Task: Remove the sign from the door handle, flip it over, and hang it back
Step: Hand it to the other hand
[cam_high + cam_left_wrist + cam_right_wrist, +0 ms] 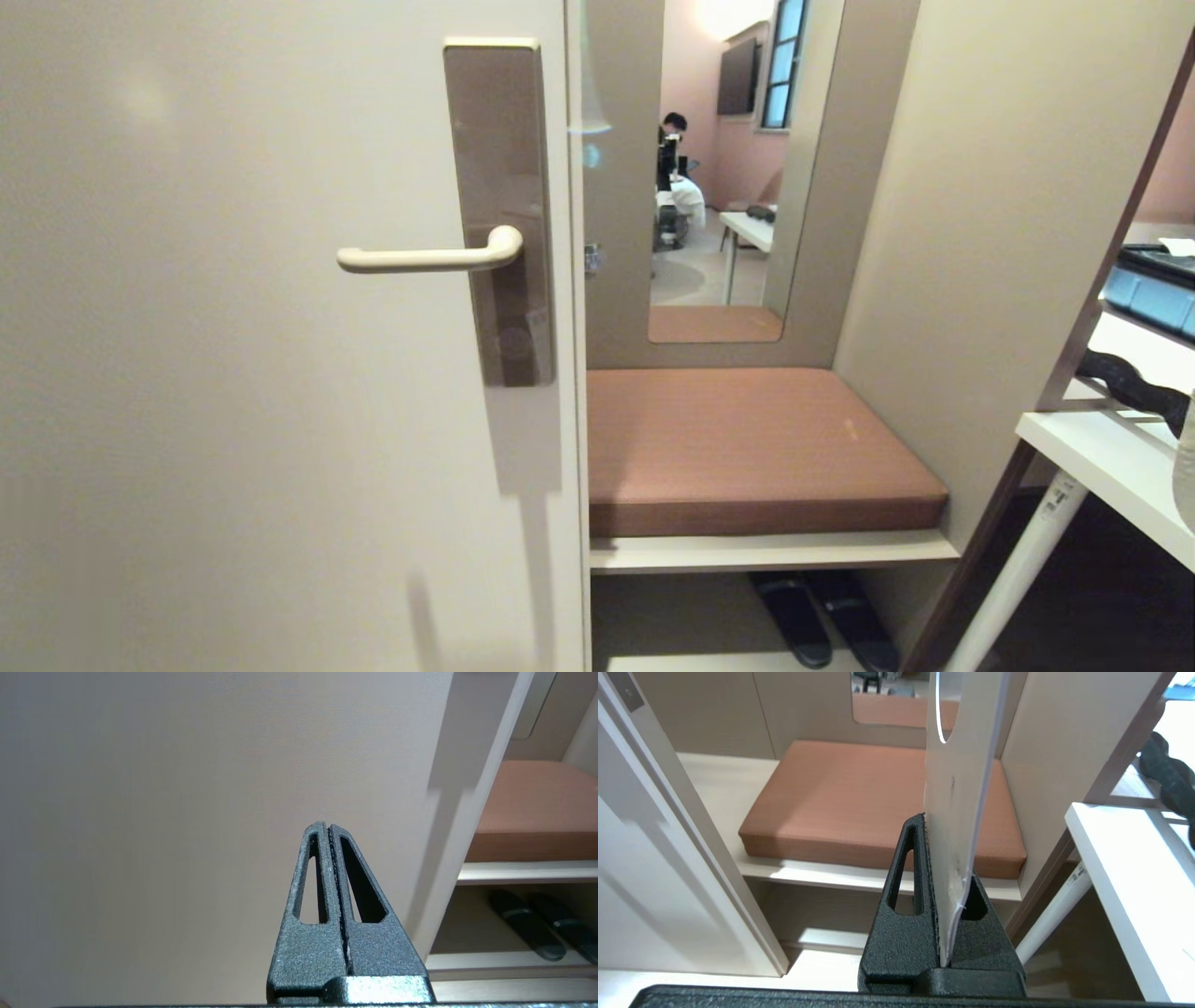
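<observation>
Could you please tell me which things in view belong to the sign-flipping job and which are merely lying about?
Job: sign, clamped in the right gripper; bare door handle.
Lying about: brown cushion, black slippers, mirror, white table.

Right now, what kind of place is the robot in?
Most likely a hotel room entryway. A door with a lever handle, a cushioned bench with slippers under it, a wall mirror, and a door-hanger sign clamped in the right gripper.
</observation>
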Robot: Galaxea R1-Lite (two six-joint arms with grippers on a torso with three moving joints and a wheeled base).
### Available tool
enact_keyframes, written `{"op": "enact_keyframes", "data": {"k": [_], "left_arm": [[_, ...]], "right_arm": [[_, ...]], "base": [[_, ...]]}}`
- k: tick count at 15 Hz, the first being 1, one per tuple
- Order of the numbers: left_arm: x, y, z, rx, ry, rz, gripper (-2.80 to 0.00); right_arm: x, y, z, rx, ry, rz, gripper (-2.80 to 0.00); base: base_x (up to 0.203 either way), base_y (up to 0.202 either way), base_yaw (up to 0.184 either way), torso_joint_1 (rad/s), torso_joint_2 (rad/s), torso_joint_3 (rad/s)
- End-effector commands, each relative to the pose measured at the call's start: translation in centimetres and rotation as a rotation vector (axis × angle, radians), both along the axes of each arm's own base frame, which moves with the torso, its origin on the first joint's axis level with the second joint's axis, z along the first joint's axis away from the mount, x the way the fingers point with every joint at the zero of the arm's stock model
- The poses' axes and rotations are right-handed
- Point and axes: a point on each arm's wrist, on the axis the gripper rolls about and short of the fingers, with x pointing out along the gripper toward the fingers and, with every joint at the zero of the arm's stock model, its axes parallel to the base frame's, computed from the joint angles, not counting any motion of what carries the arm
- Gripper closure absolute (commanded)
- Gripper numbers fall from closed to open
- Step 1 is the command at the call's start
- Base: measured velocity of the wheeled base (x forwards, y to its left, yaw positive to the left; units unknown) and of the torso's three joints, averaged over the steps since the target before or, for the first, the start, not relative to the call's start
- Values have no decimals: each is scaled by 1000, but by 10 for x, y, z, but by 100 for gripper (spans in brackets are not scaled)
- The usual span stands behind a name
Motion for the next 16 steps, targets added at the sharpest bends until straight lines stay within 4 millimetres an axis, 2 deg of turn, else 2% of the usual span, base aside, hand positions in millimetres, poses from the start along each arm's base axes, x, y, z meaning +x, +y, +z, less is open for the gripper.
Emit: {"op": "enact_keyframes", "data": {"k": [1, 4, 8, 12, 16], "left_arm": [[0, 0, 1, 38, 0, -9, 0], [4, -1, 19, 36, 33, -36, 0], [16, -2, 70, 5, 41, -141, 0], [51, -7, 122, -52, 62, -284, 0], [88, -23, 162, -131, 68, -456, 0]], "right_arm": [[15, 0, 3, 2, 27, 12, 0], [30, 1, 8, 3, -19, 48, 0], [34, 4, 9, -11, -25, 162, 0], [36, 6, 9, 4, -19, 246, 0], [36, 7, 8, 19, -18, 318, 0]], "base": [[0, 0, 0, 0, 0, 0], [0, 0, 0, 0, 0, 0], [0, 0, 0, 0, 0, 0], [0, 0, 0, 0, 0, 0], [0, 0, 0, 0, 0, 0]]}}
